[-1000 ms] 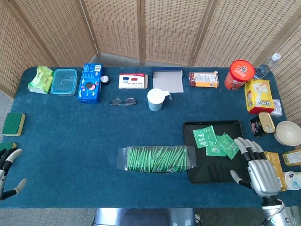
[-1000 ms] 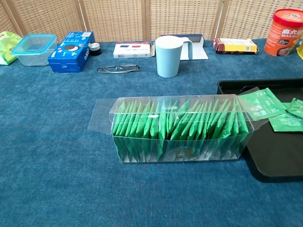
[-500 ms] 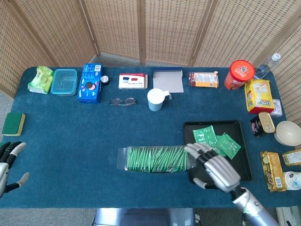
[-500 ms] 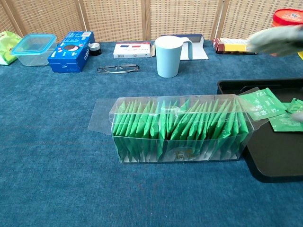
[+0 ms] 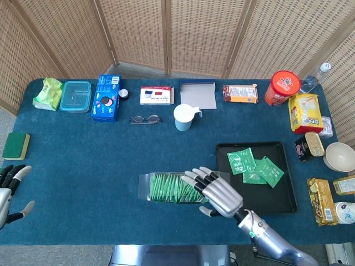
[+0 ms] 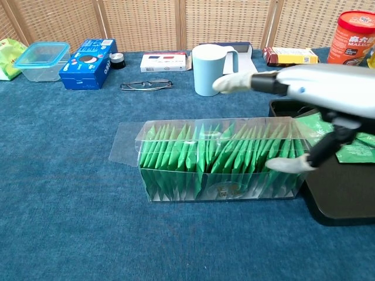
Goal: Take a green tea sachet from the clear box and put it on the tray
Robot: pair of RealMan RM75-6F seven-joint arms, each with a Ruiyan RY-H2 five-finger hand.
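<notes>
A clear box (image 5: 166, 187) (image 6: 199, 164) packed with green tea sachets lies at the table's middle front. My right hand (image 5: 216, 191) (image 6: 304, 93) hovers over the box's right end, fingers spread, holding nothing. The black tray (image 5: 283, 200) (image 6: 337, 205) sits just right of the box with three green sachets (image 5: 254, 166) on it. My left hand (image 5: 8, 191) hovers open at the table's front left edge, far from the box.
A blue mug (image 5: 183, 117) stands behind the box, with glasses (image 5: 145, 119) to its left. Boxes, a plastic container (image 5: 75, 95) and a red can (image 5: 283, 87) line the back. Snacks and a bowl (image 5: 339, 157) crowd the right edge. A sponge (image 5: 15, 146) lies at far left.
My right hand has swept left from the tray's right side to above the box's right end. The left hand has barely shifted.
</notes>
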